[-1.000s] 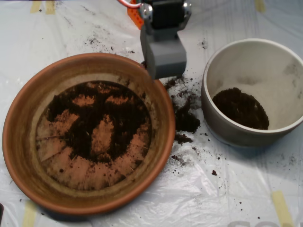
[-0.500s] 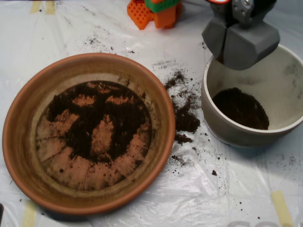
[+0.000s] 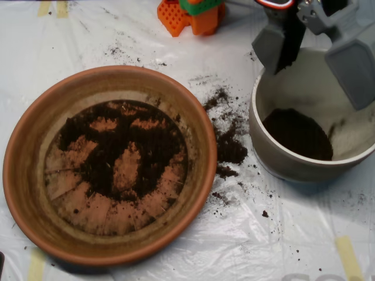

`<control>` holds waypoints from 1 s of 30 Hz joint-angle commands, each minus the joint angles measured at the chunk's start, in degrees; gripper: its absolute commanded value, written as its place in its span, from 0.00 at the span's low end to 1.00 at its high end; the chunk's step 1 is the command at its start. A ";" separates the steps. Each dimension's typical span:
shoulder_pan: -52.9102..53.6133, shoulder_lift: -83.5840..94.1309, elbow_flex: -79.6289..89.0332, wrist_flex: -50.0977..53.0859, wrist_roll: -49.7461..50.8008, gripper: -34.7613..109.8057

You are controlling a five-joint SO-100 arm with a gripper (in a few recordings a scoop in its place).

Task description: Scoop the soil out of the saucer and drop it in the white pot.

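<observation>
I have the hand (image 3: 319, 50) up at the far right corner of the bench, hanging over the white pot (image 3: 275, 155), and its two grey shells stand spread wide apart, one over the pot's left rim and the other over its right side, with nothing caught between them that I can see. Directly under the gap lies a dark heap of soil (image 3: 297, 133) on the pot's floor, so I judge this drop to be done or nearly so. The rest of the soil (image 3: 126, 149) sits well away to the left, in the saucer (image 3: 23, 181), which takes up the left half of the bench: a ragged dark patch across the middle and far part of its ridged base, with bare terracotta showing through in several spots and around the near side. That is the relation my next move turns on, I think: the work lies to the left of the hand and nearer the front edge, across the strip of bench between the two vessels, where spilled crumbs (image 3: 229, 146) already lie beside the saucer's right rim. An orange block (image 3: 187, 16) stands at the far edge, left of the hand, and I would want to swing clear of it.
</observation>
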 commanded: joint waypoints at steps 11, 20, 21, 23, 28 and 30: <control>8.00 7.21 -5.36 -1.05 5.01 0.54; 26.63 9.40 2.02 -2.64 3.87 0.53; 28.65 10.28 5.36 -4.31 3.08 0.53; 32.17 12.39 13.01 -8.35 1.67 0.53; 38.76 15.82 30.32 -17.67 -1.58 0.53; 40.52 16.87 37.27 -21.09 -2.90 0.53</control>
